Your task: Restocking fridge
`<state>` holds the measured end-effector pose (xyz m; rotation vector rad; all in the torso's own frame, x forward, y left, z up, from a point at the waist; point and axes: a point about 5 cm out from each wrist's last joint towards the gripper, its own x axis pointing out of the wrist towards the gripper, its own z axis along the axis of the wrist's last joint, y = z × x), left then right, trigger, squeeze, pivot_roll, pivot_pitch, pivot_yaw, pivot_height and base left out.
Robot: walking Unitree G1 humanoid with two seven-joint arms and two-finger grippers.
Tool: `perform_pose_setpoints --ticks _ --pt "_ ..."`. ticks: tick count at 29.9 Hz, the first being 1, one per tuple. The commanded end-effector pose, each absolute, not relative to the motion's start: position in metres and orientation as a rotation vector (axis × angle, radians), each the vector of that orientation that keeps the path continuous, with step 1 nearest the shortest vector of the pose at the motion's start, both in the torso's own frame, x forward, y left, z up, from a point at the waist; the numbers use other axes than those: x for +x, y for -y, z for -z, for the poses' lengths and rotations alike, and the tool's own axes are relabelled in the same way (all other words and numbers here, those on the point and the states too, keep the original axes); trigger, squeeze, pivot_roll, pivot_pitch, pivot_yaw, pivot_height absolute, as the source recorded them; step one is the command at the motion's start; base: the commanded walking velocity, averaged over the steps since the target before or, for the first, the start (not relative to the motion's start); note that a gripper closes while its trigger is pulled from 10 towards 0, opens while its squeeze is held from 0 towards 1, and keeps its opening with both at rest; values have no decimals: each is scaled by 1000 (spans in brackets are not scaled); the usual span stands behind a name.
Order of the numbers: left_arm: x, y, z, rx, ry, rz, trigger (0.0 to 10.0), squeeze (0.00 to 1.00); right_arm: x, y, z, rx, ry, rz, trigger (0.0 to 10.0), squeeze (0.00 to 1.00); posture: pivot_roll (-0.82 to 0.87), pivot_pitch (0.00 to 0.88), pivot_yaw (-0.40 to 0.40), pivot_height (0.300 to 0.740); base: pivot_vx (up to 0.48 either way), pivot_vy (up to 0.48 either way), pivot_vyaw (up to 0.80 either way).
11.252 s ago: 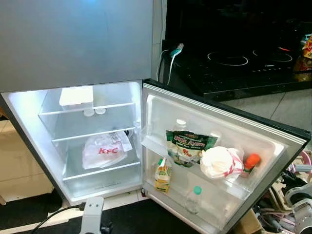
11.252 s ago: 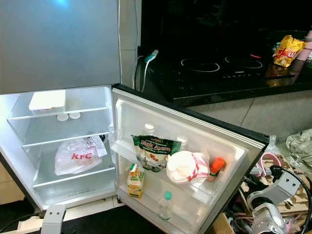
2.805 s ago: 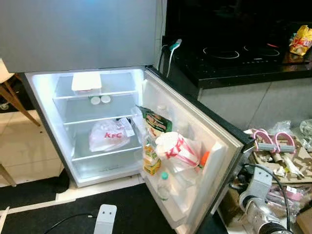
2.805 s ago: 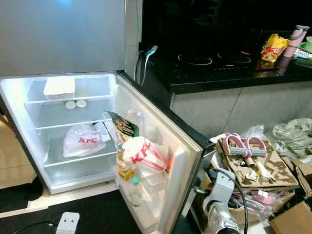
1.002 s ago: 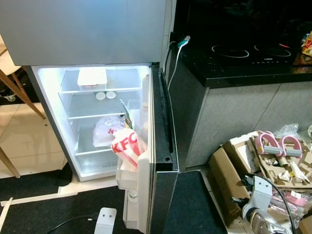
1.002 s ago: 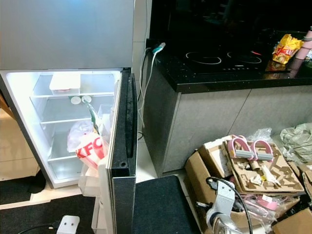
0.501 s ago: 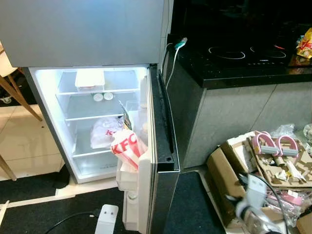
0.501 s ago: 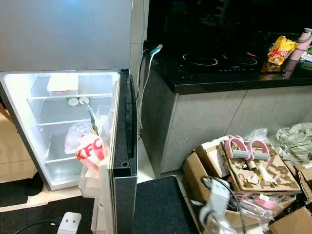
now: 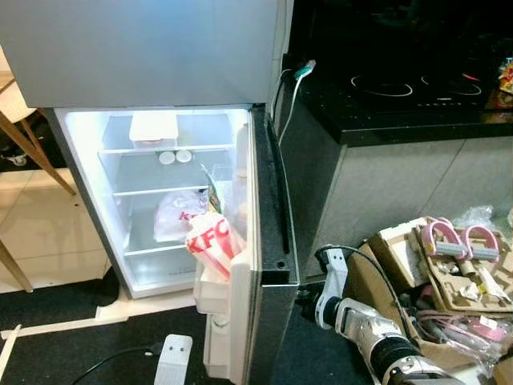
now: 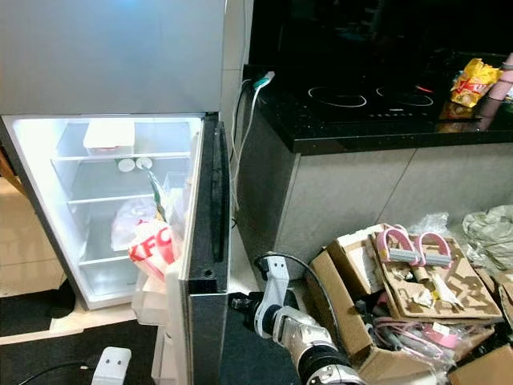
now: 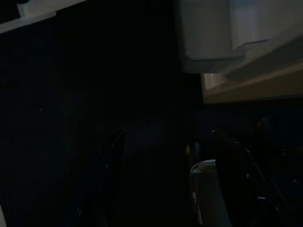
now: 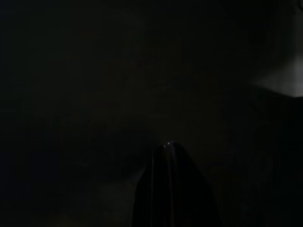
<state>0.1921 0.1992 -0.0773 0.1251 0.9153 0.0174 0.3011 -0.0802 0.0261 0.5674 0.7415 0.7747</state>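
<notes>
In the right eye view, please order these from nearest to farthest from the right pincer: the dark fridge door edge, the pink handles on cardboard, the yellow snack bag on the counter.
1. Dark fridge door edge, just left of the right pincer.
2. Pink handles on cardboard, on the floor to its right.
3. Yellow snack bag, far right on the black counter.

The fridge [image 9: 160, 48] stands lit, its door [image 9: 268, 241] half open, edge-on. A KFC bag [image 9: 210, 241] sits in the door shelf.

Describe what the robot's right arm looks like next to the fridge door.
The right arm is silver, jointed metal with a black band near its lower end. A white bracket sits near its wrist, a thin black cable loops over it, and it ends in a black pincer.
</notes>
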Motion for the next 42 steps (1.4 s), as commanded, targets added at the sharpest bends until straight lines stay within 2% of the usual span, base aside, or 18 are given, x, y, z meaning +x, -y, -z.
perform_pose_setpoints --ticks 1,2,3,6,9,12,14,15,18,20,22,23,25,27,29,32,34,42 --pt "190 -200 78 125 -919 -19 10000 0 298 56 -46 654 -688 -1001 10000 0 7 0 -72 738 0 0 0" --pt "190 -200 78 124 -922 -18 10000 0 293 44 -58 706 -656 -1120 10000 0 7 0 -72 738 0 0 0" --pt "190 -200 78 124 -922 -18 10000 0 293 44 -58 706 -656 -1120 10000 0 7 0 -72 738 0 0 0" --pt "190 -199 79 124 -927 -14 10000 0 281 19 -95 861 -541 -1357 10000 0 15 0 -68 738 0 0 0" --pt "190 -199 79 124 -929 -13 10000 0 279 14 -107 909 -492 -1403 10000 0 15 0 -68 738 0 0 0" --pt "189 -199 79 125 -933 -13 10000 0 288 10 -111 902 -445 -1330 10000 0 15 0 -68 738 0 0 0" --pt "189 -199 80 126 -935 -31 10000 0 302 36 -63 695 -574 -1003 10000 0 21 0 -74 738 0 0 0" --pt "189 -199 80 126 -935 -31 10000 0 302 36 -63 695 -574 -1003 10000 0 21 0 -74 738 0 0 0" --pt "187 -200 80 80 -919 -123 10000 0 291 85 -18 545 -700 -754 10000 0 22 0 -78 738 0 0 0" --pt "187 -200 80 80 -919 -123 10000 0 291 85 -18 545 -700 -754 10000 0 22 0 -78 738 0 0 0" --pt "184 -200 81 -18 -883 -259 10000 0 273 121 8 428 -788 -592 10000 0 21 0 -86 738 0 0 0" --pt "184 -200 81 -18 -883 -259 10000 0 273 121 8 428 -788 -592 10000 0 21 0 -86 738 0 0 0" --pt "180 -201 81 -125 -848 -400 10000 0 250 165 35 204 -892 -370 10000 0 21 0 -86 738 0 0 0" --pt "180 -201 81 -125 -848 -400 10000 0 250 165 35 204 -892 -370 10000 0 21 0 -86 738 0 0 0" --pt "179 -200 82 -139 -857 -416 10000 0 227 209 52 78 -946 -138 10000 0 26 0 -93 738 0 0 0" --pt "181 -199 82 -87 -879 -340 10000 0 212 229 59 35 -968 -34 10000 0 25 0 -91 738 0 0 267" --pt "181 -199 82 -81 -889 -327 10000 0 207 232 61 17 -984 -20 10000 0 25 0 -91 738 0 0 800" --pt "186 -198 80 -10 -885 -225 10000 0 202 224 66 20 -962 -32 10000 0 32 0 -93 738 0 0 800"
